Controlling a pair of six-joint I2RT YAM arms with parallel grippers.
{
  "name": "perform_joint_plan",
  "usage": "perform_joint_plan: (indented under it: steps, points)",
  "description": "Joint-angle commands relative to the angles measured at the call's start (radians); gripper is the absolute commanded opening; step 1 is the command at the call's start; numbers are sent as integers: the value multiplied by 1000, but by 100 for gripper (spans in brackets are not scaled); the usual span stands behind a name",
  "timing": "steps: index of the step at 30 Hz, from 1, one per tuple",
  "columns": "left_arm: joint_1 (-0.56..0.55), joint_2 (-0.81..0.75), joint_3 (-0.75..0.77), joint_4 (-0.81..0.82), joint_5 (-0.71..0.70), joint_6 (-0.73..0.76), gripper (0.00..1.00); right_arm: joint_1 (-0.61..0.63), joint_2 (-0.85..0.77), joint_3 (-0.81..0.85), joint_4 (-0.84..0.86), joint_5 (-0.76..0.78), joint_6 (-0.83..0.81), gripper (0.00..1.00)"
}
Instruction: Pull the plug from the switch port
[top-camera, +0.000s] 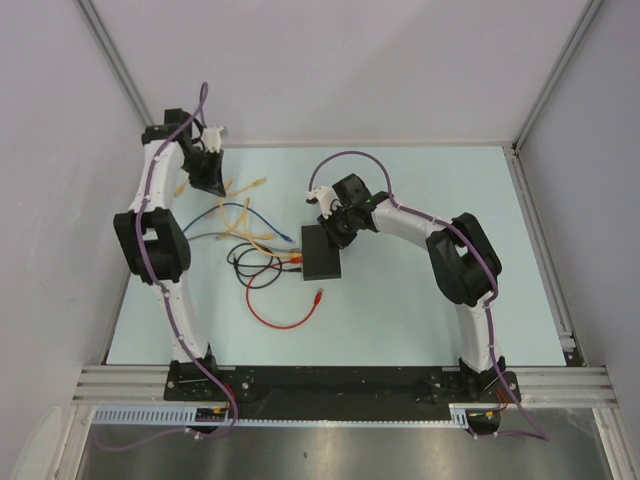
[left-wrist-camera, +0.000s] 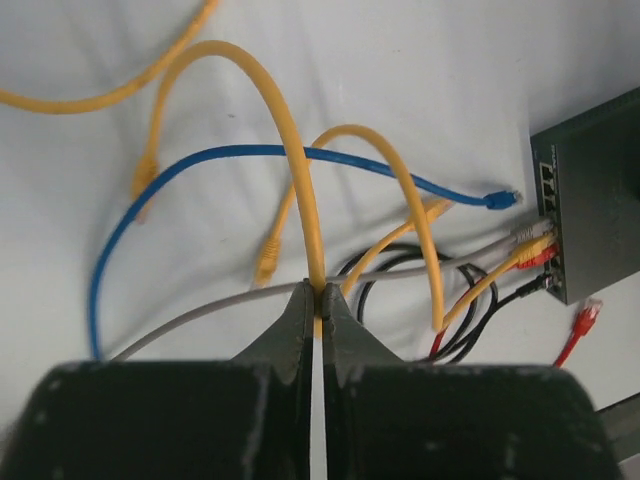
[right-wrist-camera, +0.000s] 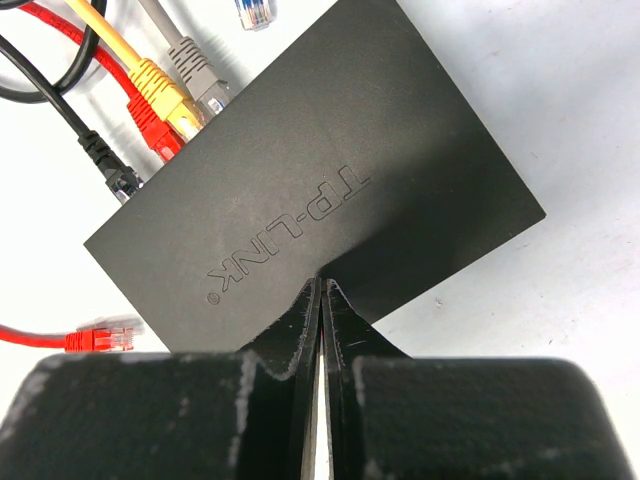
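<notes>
- Left gripper (left-wrist-camera: 318, 292) sits at 10 o'clock on my desk (top-camera: 450, 300), pressed together and pinching a yellow cable (left-wrist-camera: 300, 160).
- Right gripper (right-wrist-camera: 320, 285) is pressed together over the switch (right-wrist-camera: 330, 170) at desk centre; open desk lies toward 3 o'clock.
- The switch port (left-wrist-camera: 546, 200) edge faces 9 o'clock. I count four seated: grey plug (right-wrist-camera: 200, 80), yellow plug (right-wrist-camera: 165, 92), red plug (right-wrist-camera: 155, 135), black plug (right-wrist-camera: 115, 170).

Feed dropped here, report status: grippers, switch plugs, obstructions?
Left gripper shut on yellow cable. Right gripper shut, tips over switch. Yellow plug still seated. Loose blue cable nearby.
</notes>
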Motion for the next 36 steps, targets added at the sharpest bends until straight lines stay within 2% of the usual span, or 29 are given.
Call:
perform_joint_plan:
  steps: [1, 7, 9, 15, 17, 22, 25, 30, 31, 32, 36]
  points:
    - [51, 2, 267, -288, -13, 186, 0, -8, 53, -10, -42, 34, -20, 4]
    - [49, -10, 396, -321, -79, 272, 0, -6, 70, 6, -44, 28, -20, 4]
    - [49, -16, 441, -292, -113, 277, 0, -6, 72, 6, -45, 28, -20, 5]
    - [3, -61, 441, -132, -182, 320, 0, -8, 70, 6, -45, 28, -18, 5]
    - [-6, -78, 429, -27, -190, 298, 0, -6, 72, 6, -44, 29, -18, 5]
    - [-4, -114, 308, 263, -257, 119, 0, -2, 66, 1, -44, 34, -20, 5]
    - [-16, -82, 332, 318, -260, 107, 0, -2, 58, -8, -37, 43, -20, 5]
    - [-24, -22, 364, 371, -314, -28, 1, 0, 50, -13, -37, 54, -21, 5]
    - [-29, -13, 374, 377, -325, -44, 6, 0, 50, -13, -36, 55, -23, 5]
    - [-29, -10, 381, 379, -326, -88, 22, 0, 49, -14, -37, 57, -21, 5]
    - [-30, -18, 348, 397, -343, -186, 27, 0, 47, -16, -36, 60, -23, 5]
